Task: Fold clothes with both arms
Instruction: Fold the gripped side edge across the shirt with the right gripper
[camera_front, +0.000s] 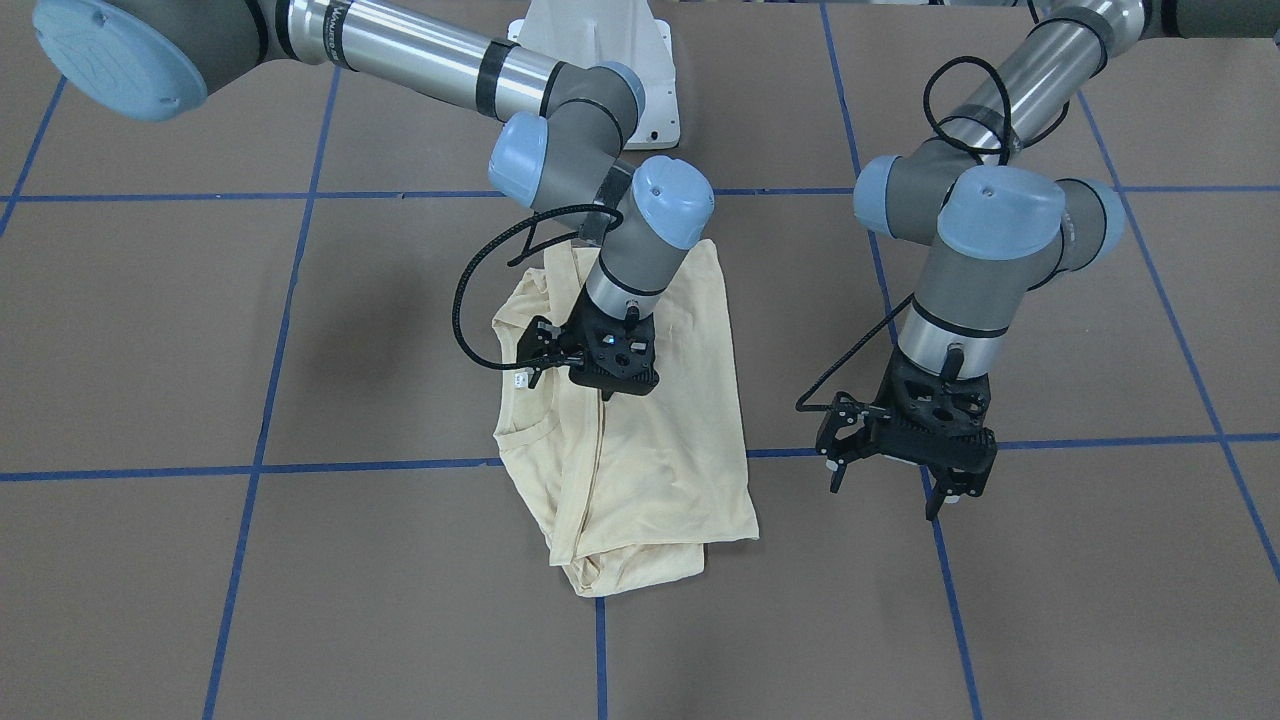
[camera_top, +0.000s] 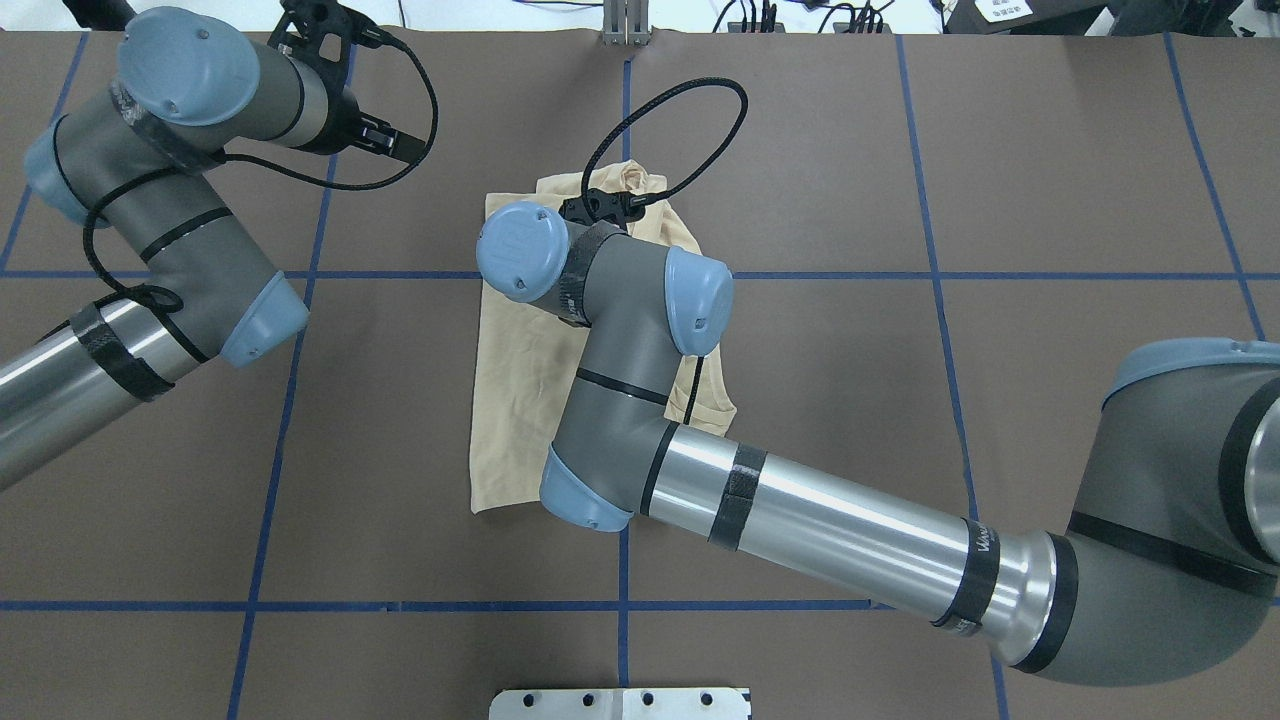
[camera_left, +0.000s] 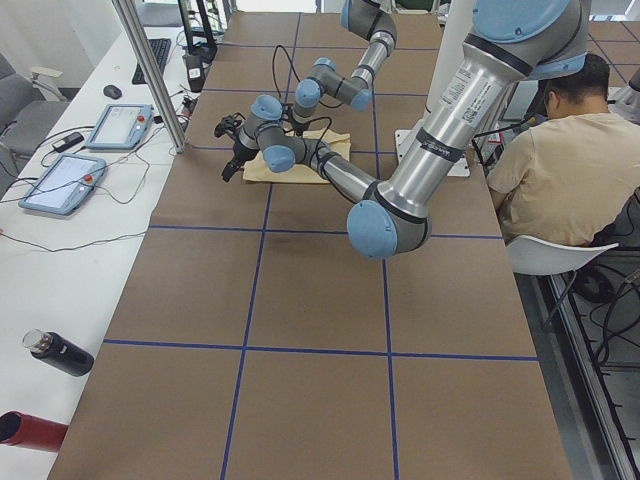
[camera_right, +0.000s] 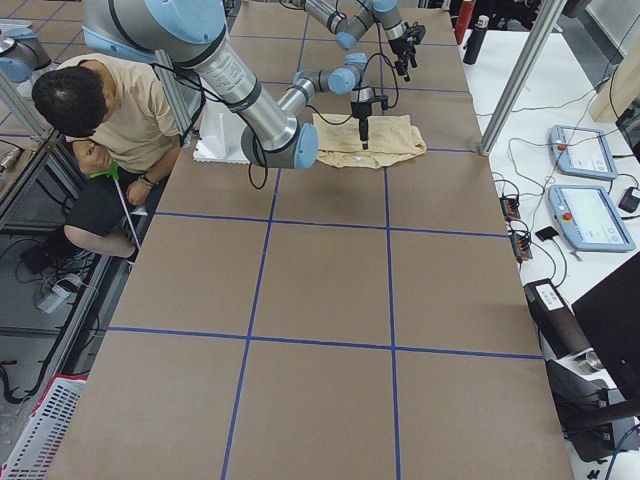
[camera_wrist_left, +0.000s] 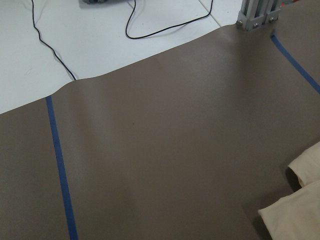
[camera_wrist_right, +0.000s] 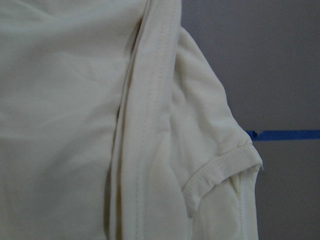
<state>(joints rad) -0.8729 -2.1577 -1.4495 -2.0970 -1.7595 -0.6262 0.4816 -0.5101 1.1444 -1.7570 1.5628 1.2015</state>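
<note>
Folded cream T-shirt lies flat mid-counter, long axis running from the robot's side to the operators' side, neckline on its robot-right edge. Right claw is low over the shirt, open and empty. Left claw is released over bare counter beside the shirt.

Right arm and left arm are both wearing grey joint housings, brushed-silver tubes and light blue round caps, each cap showing a few small screw dimples. Black tape bands are wrapping the silver tubes; white lettering is running along the right arm's tube near the big joint. Braided black cable is looping off each wrist. Right gripper and left gripper are showing all-black perforated bodies with thin black fingers.
</note>
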